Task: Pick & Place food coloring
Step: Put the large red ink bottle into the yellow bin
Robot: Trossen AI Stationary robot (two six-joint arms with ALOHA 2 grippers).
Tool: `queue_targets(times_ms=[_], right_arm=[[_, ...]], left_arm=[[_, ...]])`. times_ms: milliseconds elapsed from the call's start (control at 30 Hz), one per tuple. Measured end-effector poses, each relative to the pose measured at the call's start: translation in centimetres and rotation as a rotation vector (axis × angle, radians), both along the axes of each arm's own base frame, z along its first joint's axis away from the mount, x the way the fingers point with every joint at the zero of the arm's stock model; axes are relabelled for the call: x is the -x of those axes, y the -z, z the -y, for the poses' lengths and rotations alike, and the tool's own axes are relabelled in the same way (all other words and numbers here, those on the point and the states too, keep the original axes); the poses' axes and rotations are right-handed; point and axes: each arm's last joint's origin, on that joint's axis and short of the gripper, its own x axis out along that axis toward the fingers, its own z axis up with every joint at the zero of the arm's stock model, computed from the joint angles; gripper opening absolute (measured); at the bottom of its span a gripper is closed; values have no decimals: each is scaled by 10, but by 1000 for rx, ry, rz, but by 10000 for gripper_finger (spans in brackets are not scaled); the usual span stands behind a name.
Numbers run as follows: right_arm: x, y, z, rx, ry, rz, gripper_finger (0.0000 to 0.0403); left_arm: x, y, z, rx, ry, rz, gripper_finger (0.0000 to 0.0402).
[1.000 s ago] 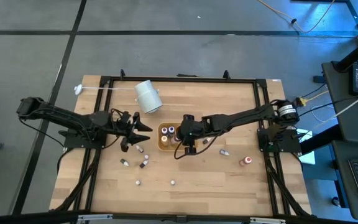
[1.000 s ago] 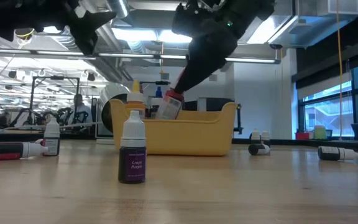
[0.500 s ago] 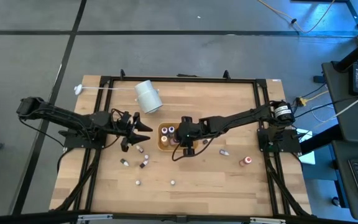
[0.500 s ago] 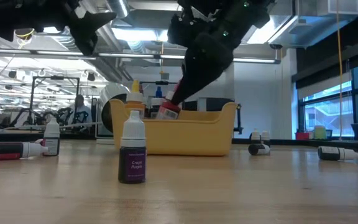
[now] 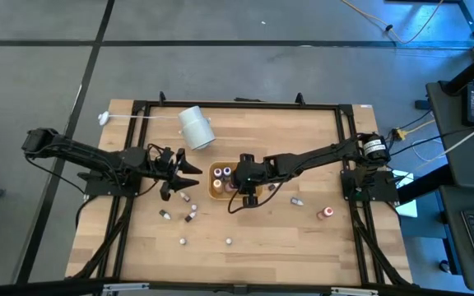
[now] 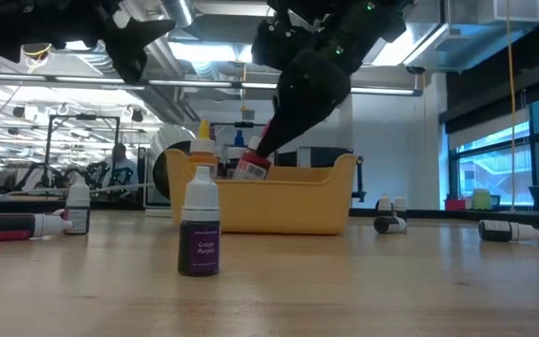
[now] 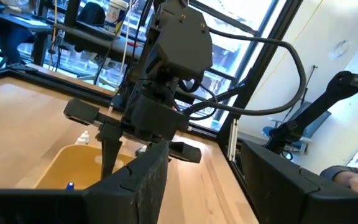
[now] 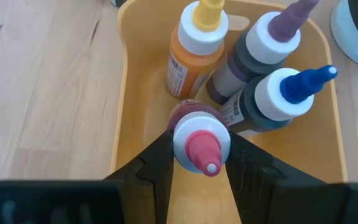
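The orange tray (image 5: 215, 182) sits mid-table and holds three upright food coloring bottles: orange (image 8: 191, 53), purple (image 8: 253, 53) and blue-tipped (image 8: 272, 96). My right gripper (image 8: 201, 162) is over the tray, shut on a fourth, red bottle (image 6: 251, 167). Several more bottles stand or lie loose on the wood, such as a purple one (image 6: 199, 229) standing upright. My left gripper (image 5: 189, 171) waits left of the tray, open, with nothing between its fingers. My right gripper pinches the red bottle by its white cap (image 8: 184, 138) between the two fingers (image 8: 157, 158). The fingers slant down from the table's right side. The bottle hangs tilted below them, pink tip up, its lower end (image 8: 191, 111) inside the tray beside the other bottles.
A large white cylinder (image 5: 196, 128) lies behind the tray to the left. Loose bottles lie near the front (image 5: 164, 215), (image 5: 229, 241) and to the right (image 5: 326, 212). A black frame (image 5: 344, 131) borders the table top.
My right gripper has sunk a little toward the tray with the red bottle, which now sits lower behind the tray's rim, still tilted.
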Motion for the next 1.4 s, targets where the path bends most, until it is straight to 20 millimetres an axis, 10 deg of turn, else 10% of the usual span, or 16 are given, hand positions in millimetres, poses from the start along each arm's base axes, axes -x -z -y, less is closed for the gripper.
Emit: queue_targets(times_ms=[1400], right_arm=[[-2,-1,0,-19,21,20,132]], left_arm=[[0,0,0,1,0,0,196]])
